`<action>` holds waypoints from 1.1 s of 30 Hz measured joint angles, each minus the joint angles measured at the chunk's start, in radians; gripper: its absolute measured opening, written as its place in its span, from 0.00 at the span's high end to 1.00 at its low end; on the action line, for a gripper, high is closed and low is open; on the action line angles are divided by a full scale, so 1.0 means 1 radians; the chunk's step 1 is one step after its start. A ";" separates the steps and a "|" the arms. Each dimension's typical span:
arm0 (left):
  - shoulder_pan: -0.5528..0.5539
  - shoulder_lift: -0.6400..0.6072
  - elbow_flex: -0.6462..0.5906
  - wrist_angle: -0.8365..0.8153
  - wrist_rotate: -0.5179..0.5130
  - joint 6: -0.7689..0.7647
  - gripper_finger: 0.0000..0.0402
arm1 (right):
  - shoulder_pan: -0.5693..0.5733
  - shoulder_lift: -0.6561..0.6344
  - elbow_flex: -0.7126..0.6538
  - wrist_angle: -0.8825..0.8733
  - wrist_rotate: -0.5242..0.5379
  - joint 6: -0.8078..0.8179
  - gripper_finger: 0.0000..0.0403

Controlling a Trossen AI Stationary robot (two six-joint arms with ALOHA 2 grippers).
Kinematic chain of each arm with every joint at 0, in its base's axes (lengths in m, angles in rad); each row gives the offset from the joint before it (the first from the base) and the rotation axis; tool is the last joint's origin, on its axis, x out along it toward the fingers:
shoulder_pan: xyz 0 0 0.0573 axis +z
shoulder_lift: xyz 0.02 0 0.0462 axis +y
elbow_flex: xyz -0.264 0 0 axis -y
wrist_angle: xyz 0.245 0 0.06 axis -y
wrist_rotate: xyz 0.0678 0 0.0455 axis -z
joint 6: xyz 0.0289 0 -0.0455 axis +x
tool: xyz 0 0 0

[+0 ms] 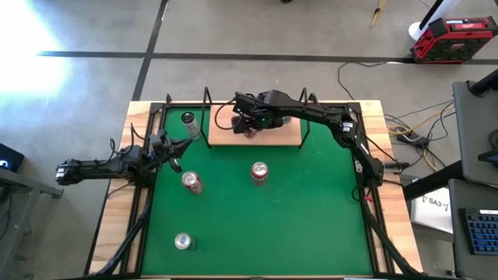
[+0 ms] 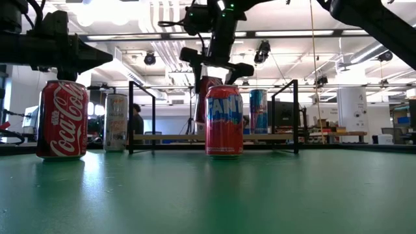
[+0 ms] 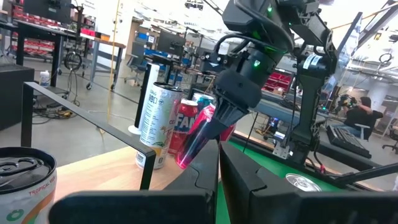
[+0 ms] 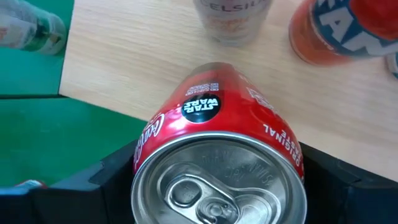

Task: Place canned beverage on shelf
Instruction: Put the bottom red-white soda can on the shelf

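My right gripper [image 1: 250, 124] is over the light wood shelf [image 1: 280, 137], shut on a red Coca-Cola can [image 4: 217, 124] that tilts over the board. A white can [image 4: 233, 15] and an orange Fanta can [image 4: 342, 31] stand on the shelf beyond it. On the green mat stand a second Coca-Cola can [image 1: 192, 182], a Fanta can [image 1: 259, 173], a silver-topped can [image 1: 183, 242] and a pale can [image 1: 189, 119]. My left gripper [image 1: 177, 148] waits shut and empty at the mat's left edge. My right gripper pinches the red can's side wall just below its top rim [image 4: 144, 146], one finger [image 4: 112, 171] on each side. The fingers come from above, slanting down. The can tilts, top toward the wrist, with its bottom end [image 3: 181, 160] low over the board; I cannot tell whether it touches.
Thin black metal uprights [image 1: 207, 101] frame the shelf and a black rail [image 3: 81, 115] runs along it. Other cans stand on the board near the held can [image 4: 124, 68]. Wooden table edges flank the mat at left and right [image 1: 373, 124].
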State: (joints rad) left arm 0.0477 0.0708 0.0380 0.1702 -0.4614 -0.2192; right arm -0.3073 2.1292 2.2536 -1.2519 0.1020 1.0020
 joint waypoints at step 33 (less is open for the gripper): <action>0.000 0.000 0.000 0.000 0.000 0.000 1.00 | 0.000 0.000 -0.089 0.047 -0.022 -0.158 0.22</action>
State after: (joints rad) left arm 0.0475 0.0706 0.0381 0.1701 -0.4610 -0.2190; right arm -0.3077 2.1290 2.1641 -1.2048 0.0805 0.8440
